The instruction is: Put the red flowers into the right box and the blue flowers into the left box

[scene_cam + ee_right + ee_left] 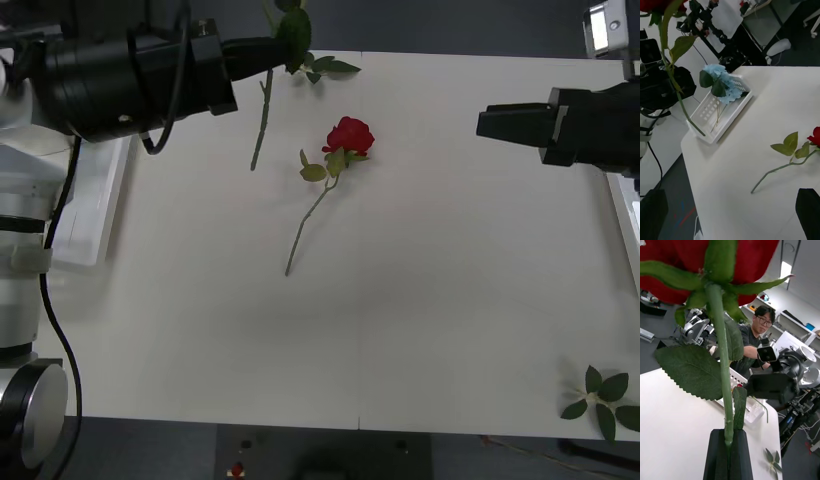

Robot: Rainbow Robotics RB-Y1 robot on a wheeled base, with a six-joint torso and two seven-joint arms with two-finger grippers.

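The left hand [729, 450] is raised over the far left of the counter [420, 300], at about 11 o'clock from the counter's centre. Its black fingers [717, 457] are pressed together on the stem of a red rose [720, 352]. In the front view the bloom of this held rose is cut off by the frame edge; its stem [262, 120] hangs down from the hand.

The right hand [500, 122] hovers at about 2 o'clock, its black fingers spread wide with nothing between them.

Red flowers counted: at least three. The second rose [349, 135] lies flat on the counter near 12 o'clock, bloom toward the far edge, stem running toward the near edge.

The left box [705, 116] stands at the counter's left edge, at 9 o'clock; the left arm hides much of it in the front view. The blue flowers [724, 84] lie inside it, blooms at one end and stems along the ribbed base. The clusters overlap, so their number cannot be told.

The right box [628, 225] shows as a thin pale edge at 3 o'clock, mostly cut off.

One loose leaf sprig [603, 398] lies at the near right corner, about 5 o'clock.
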